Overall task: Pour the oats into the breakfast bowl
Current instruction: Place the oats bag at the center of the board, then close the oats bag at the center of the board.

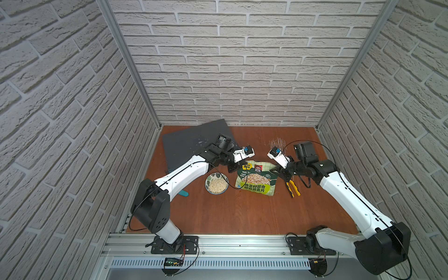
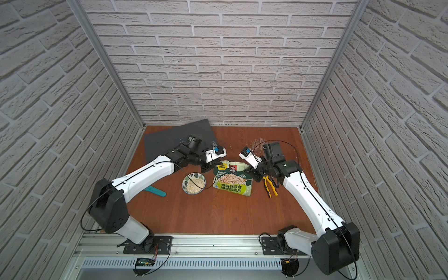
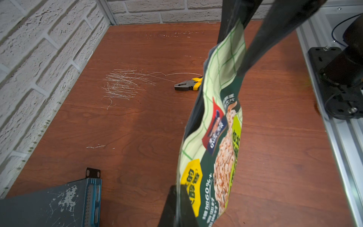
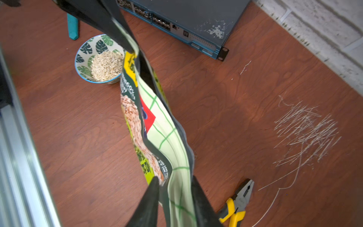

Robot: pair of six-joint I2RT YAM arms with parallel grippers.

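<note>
The left gripper [image 3: 177, 194] is pinching the pouch [image 1: 257, 179] at the corner reading "60%+", while the right gripper [image 4: 174, 190] is standing spread around the opposite corner. The oats [image 4: 107, 64] are sitting in the breakfast bowl [image 4: 86, 49], at the pouch's nine o'clock.

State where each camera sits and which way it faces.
Top views: high above the near edge, looking down toward the back wall; left arm and right arm both show.
Left wrist: on the left arm, facing the pliers; left gripper pinches the pouch.
Right wrist: on the right arm, facing the breakfast bowl; the fingers of the right gripper flank the pouch.
Shared: both wrist views show pouch and pliers.
</note>
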